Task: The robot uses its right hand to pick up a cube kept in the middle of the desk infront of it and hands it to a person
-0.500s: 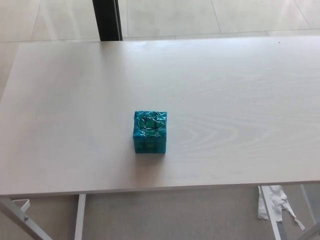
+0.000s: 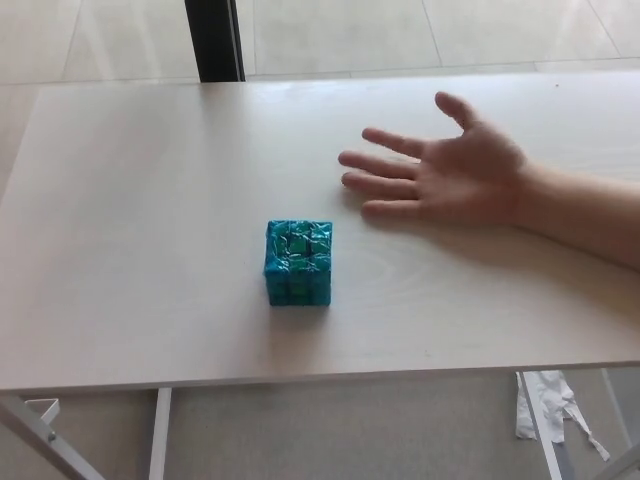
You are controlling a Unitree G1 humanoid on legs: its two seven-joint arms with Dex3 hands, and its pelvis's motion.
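Observation:
A teal and green patterned cube (image 2: 298,262) sits near the middle of the pale wooden desk (image 2: 140,200), a little toward the front edge. A person's open hand (image 2: 445,173) lies palm up over the desk to the cube's upper right, its forearm (image 2: 580,215) reaching in from the right edge. The fingertips are a short way from the cube and do not touch it. Neither of my hands shows in the head view.
A dark post (image 2: 213,40) stands behind the desk's far edge on the tiled floor. Grey desk legs (image 2: 40,430) and a white crumpled strip (image 2: 545,405) show below the front edge.
A person's open hand and forearm have come in from the right and now lie over the desk beside the cube. The cube has not moved.

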